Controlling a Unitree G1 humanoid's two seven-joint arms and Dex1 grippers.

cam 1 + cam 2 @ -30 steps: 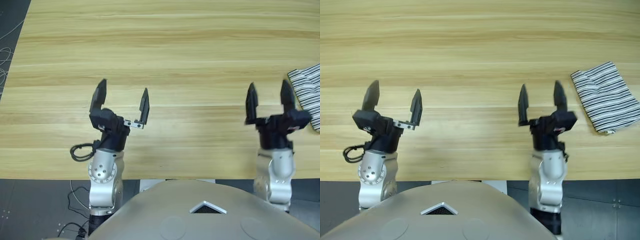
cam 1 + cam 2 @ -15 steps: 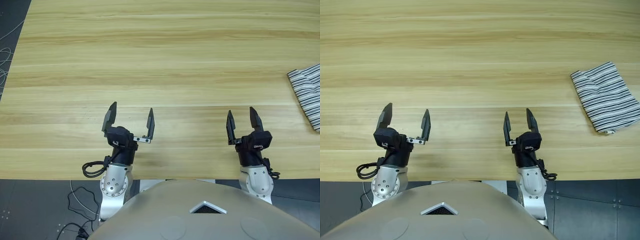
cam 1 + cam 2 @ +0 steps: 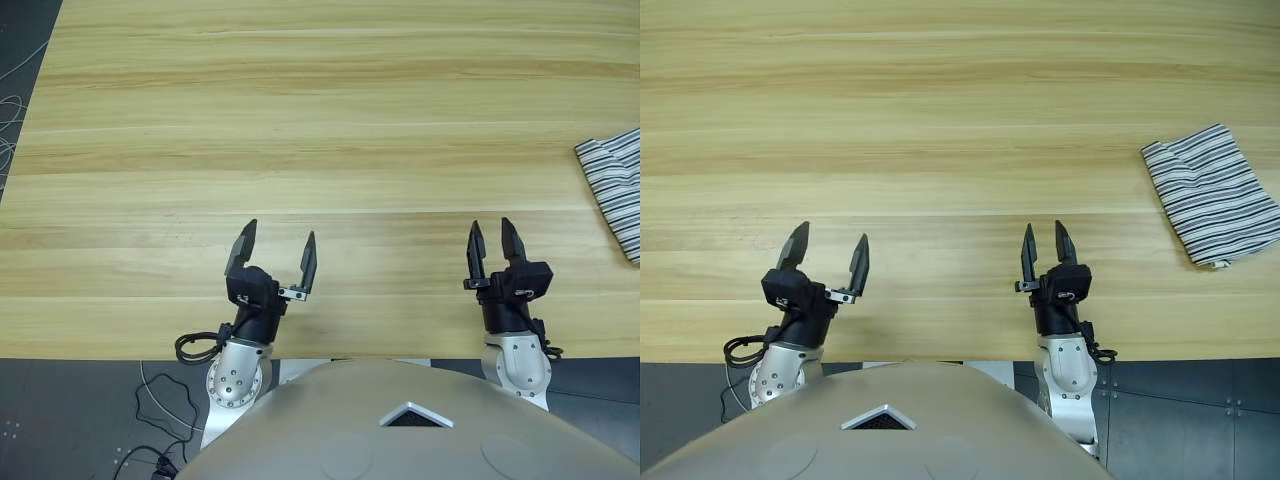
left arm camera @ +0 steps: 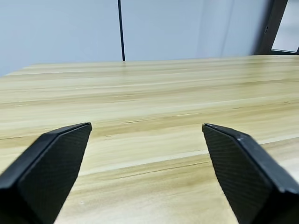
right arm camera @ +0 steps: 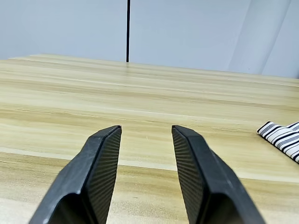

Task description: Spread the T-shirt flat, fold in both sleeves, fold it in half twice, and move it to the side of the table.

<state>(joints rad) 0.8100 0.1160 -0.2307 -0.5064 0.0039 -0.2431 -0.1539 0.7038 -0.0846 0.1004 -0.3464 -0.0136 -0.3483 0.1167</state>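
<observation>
The T-shirt point(image 3: 1212, 193) lies folded into a small striped packet at the right edge of the table point(image 3: 940, 100), about midway between the near and far edges. It lies flat, one corner towards the near edge, and nothing touches it. Judged from how it lies, the folds are done and it already sits at the side.

The left gripper point(image 3: 832, 238) hangs over the near edge, left of centre, its jaws spread wide with nothing between them. The right gripper point(image 3: 1044, 232) is over the near edge, right of centre and well apart from the shirt. Its jaws are parted more narrowly and are also empty.

The shirt looks like thin knit cloth, so it is probably light, soft and limp, with no stiffness to keep its shape when lifted. The stacked layers would likely slide over each other and sag open if pinched by one layer or by a loose corner. A safer hold would be on a folded edge, with the jaws closing through all layers, or the packet could be slid along the wood. It is not fragile, and a firm pinch should do no harm.

Count: one T-shirt, one table, two grippers
</observation>
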